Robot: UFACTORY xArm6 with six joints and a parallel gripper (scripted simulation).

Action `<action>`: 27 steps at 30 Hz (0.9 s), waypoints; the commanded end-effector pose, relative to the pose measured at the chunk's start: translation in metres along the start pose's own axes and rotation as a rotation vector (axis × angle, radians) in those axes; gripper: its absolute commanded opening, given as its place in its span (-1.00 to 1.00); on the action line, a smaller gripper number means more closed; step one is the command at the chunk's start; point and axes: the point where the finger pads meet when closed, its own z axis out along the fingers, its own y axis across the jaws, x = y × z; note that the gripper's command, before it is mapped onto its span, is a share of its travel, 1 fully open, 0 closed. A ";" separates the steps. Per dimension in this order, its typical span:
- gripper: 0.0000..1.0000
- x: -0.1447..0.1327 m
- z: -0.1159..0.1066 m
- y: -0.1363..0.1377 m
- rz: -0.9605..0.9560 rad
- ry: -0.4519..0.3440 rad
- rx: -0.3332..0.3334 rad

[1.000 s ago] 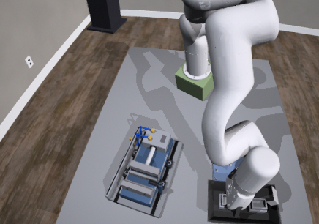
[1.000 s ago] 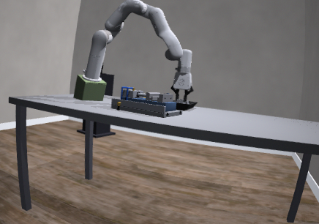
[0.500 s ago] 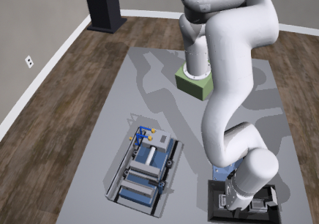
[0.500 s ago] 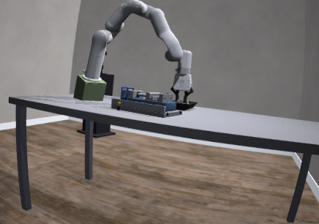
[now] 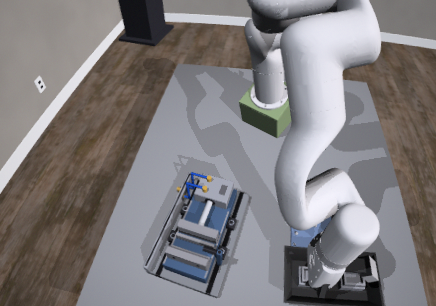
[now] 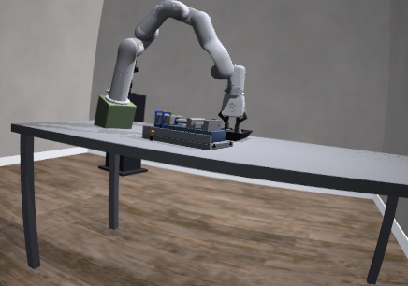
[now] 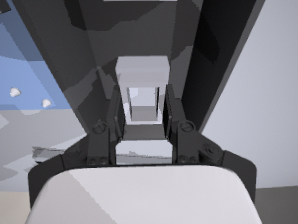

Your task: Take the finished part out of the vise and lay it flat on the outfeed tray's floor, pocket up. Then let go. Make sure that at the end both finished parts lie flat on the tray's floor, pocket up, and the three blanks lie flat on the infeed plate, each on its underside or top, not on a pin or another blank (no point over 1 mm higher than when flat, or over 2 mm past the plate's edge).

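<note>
My gripper (image 7: pixel 143 96) is shut on the finished part (image 7: pixel 142 95), a light grey block with a square pocket facing the wrist camera. The gripper is down inside the black outfeed tray (image 5: pixel 330 278), whose dark walls rise on both sides in the wrist view. In the exterior view the fingers (image 6: pixel 234 124) reach into the tray (image 6: pixel 238 134) at the vise's right end. Whether the part touches the tray floor I cannot tell. The vise (image 5: pixel 197 230) sits left of the tray with nothing between its grey jaws.
The arm's green base block (image 5: pixel 265 112) stands at the back of the grey table. The vise has a blue body, a handle with yellow knobs (image 5: pixel 200 180) and a grey frame. A dark cabinet (image 5: pixel 142 8) stands on the floor beyond the table.
</note>
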 end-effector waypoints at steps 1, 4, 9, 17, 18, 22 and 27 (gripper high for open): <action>-1.00 0.000 -0.001 0.002 0.000 0.001 -0.004; -1.00 0.000 -0.001 0.002 0.000 0.001 -0.004; -1.00 0.000 -0.001 0.002 0.000 0.001 -0.004; 0.37 0.000 -0.001 0.002 0.000 0.001 -0.004; 0.37 0.000 -0.001 0.002 0.000 0.001 -0.004; 0.37 0.000 -0.001 0.002 0.000 0.001 -0.004; 0.37 0.000 -0.001 0.002 0.000 0.001 -0.004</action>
